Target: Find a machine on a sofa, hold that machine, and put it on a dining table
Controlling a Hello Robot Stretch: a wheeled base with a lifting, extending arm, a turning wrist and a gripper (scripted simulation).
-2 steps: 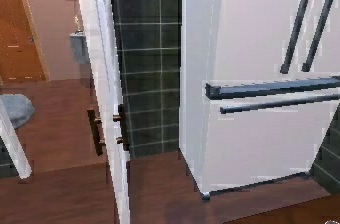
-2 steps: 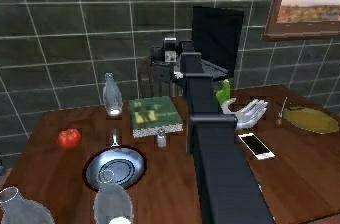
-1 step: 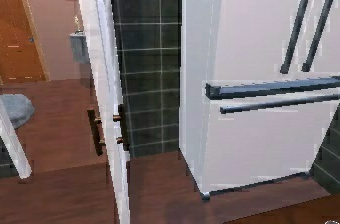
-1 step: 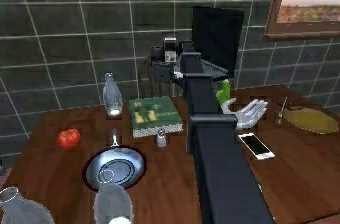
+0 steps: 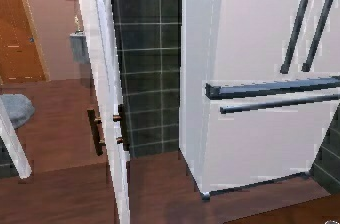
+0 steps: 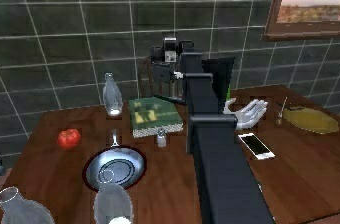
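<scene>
The arm (image 6: 214, 150) is stretched over the dining table (image 6: 308, 175); a machine (image 6: 162, 58) is seen at the gripper (image 6: 181, 75), and whether it is held cannot be told.

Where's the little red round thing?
In the arm side view's left, the red round fruit lies on the wooden table, left of the round frying pan and the glass bottle.

Dark tiled walls (image 5: 148, 60), brown wood floor (image 5: 58, 120), white fridge (image 5: 248, 60), white open door (image 5: 105, 50); perhaps a grey rug (image 5: 16, 108).
</scene>
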